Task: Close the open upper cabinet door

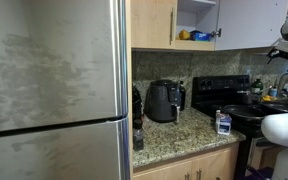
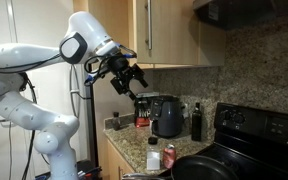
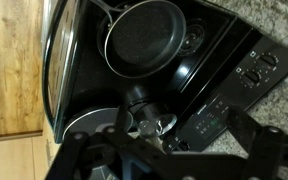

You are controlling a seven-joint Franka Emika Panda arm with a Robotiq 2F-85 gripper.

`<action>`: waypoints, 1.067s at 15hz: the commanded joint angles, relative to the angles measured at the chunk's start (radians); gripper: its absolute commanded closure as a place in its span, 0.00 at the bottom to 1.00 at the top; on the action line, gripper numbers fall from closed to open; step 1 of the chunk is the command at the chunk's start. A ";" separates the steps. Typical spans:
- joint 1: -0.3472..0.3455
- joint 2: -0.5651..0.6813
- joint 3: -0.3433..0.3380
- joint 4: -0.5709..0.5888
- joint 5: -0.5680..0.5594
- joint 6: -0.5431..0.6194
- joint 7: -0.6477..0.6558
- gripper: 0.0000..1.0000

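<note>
The door point(image 1: 250, 22) is seen swung open, high above the appliance point(image 1: 164, 101) and off to its stove side, with the pale inner face turned outward. A shelf point(image 1: 195, 37) with yellow and blue items is exposed beside it, also above the appliance. In an exterior view the gripper point(image 2: 127, 80) is held in the air, above the appliance point(image 2: 167, 115) and to its arm side, apart from the cabinets. The jaws are spread wide and nothing is held. In the wrist view the gripper point(image 3: 164, 150) is shown dark along the bottom edge, with the stove point(image 3: 224, 80) and a pan point(image 3: 144, 35) below it. The appliance is set on the counter point(image 1: 179, 138).
</note>
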 commanded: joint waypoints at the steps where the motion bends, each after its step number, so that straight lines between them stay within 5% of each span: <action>1: -0.105 0.047 0.096 -0.028 0.018 0.133 0.164 0.00; 7: -0.267 0.041 0.196 -0.069 -0.011 0.273 0.411 0.00; 11: -0.435 0.045 0.273 -0.113 -0.107 0.324 0.519 0.00; 16: -0.624 0.056 0.269 -0.101 -0.133 0.342 0.635 0.00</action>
